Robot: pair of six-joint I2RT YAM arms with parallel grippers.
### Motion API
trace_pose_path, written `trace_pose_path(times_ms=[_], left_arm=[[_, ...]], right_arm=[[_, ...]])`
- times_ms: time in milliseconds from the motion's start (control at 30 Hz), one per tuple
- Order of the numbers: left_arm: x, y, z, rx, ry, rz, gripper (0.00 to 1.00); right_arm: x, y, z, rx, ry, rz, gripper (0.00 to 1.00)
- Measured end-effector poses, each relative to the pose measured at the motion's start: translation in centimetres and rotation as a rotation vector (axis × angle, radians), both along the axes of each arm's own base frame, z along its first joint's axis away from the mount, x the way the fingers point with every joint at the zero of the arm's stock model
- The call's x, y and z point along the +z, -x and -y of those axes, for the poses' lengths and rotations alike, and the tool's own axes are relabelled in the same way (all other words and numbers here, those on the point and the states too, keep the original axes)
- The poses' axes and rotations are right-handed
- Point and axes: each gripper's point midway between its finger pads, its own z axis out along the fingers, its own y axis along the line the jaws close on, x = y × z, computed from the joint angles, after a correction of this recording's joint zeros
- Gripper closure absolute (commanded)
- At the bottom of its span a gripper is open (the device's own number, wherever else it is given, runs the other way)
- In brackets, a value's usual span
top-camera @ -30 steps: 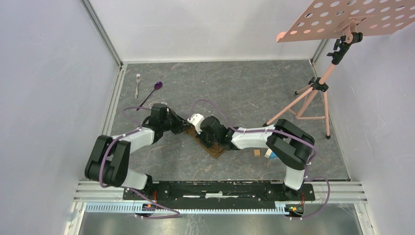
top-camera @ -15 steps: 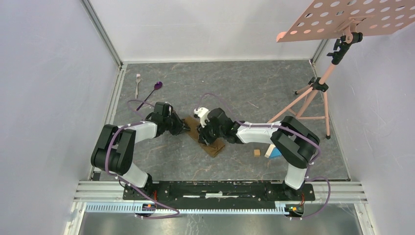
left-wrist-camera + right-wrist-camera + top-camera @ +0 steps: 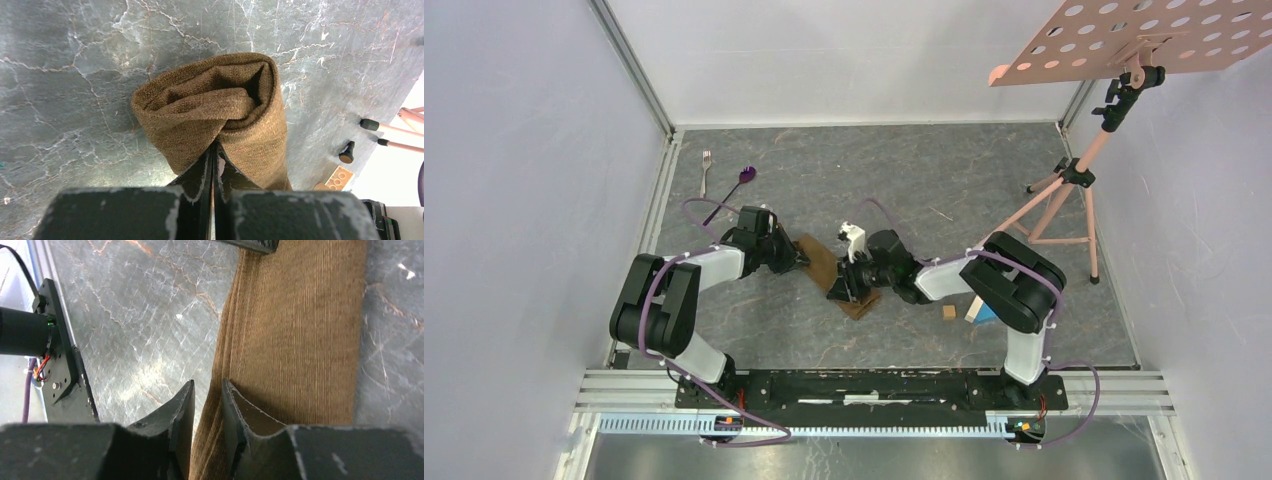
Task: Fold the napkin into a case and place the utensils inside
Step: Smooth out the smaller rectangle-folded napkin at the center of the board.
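1 worry: left gripper (image 3: pixel 214 146) clamped on the case (image 3: pixel 200 117) mouth, right gripper (image 3: pixel 207 392) apart, so my tug could unfold it.

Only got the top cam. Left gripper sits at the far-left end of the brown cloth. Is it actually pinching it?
Observer: Yes. On the left wrist camera the left gripper is shut on a fold of the cloth, right at its rolled end.
Operator: And the right one? From above it just covers the near end.
Observer: On the right wrist camera the right gripper has its fingers apart, just over the cloth's long layered edge. I see no cloth pinched between them.
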Motion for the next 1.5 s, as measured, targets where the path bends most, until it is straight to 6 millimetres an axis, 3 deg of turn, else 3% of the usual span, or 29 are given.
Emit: trace_pose_path(times_ms=[233, 367, 567, 667, 767, 800, 1033, 1133, 1267, 1400, 1500], left_arm=[[0.0, 0.0, 0.0, 0.0, -0.001, -0.001, 0.98], [0.0, 0.0, 0.0, 0.0, -0.002, -0.001, 0.98], [0.0, -0.1, -0.1, 0.002, -0.005, 0.0, 0.98], [0.0, -0.1, -0.1, 0.004, -0.008, -0.001, 0.98], [0.0, -0.1, -0.2, 0.005, -0.013, -0.001, 0.98], [0.0, -0.1, -0.2, 0.004, -0.013, -0.003, 0.98], [0.1, -0.2, -0.2, -0.01, -0.024, -0.008, 0.96], [0.2, -0.2, -0.2, -0.02, -0.032, -0.01, 0.81], [1.0, -0.2, 0.2, -0.061, -0.022, -0.02, 0.64], [2.9, -0.6, 0.7, -0.085, 0.002, -0.008, 0.59], [5.2, -1.1, 0.4, -0.079, 0.014, 0.035, 0.64]], right_arm=[[0.1, 1.9, 2.0, 0.002, -0.064, 0.037, 0.67], [1.6, 2.8, 2.9, 0.017, -0.04, 0.027, 0.66], [4.7, 1.1, 1.3, 0.038, -0.078, 0.071, 0.67], [3.6, 1.1, 1.4, 0.036, -0.07, 0.068, 0.68], [-0.1, 3.1, 3.8, 0.029, -0.002, 0.01, 0.69], [-0.4, 3.4, 4.2, 0.029, -0.012, 0.019, 0.69], [1.7, 3.9, 5.5, 0.033, 0.007, 0.074, 0.67], [3.5, 2.5, 4.3, 0.042, 0.006, 0.109, 0.67], [5.7, -0.9, 0.7, 0.041, -0.04, 0.167, 0.68], [4.3, -3.4, -1.9, 0.031, -0.035, 0.163, 0.77], [2.5, -4.0, -2.6, 0.021, -0.01, 0.125, 0.82]])
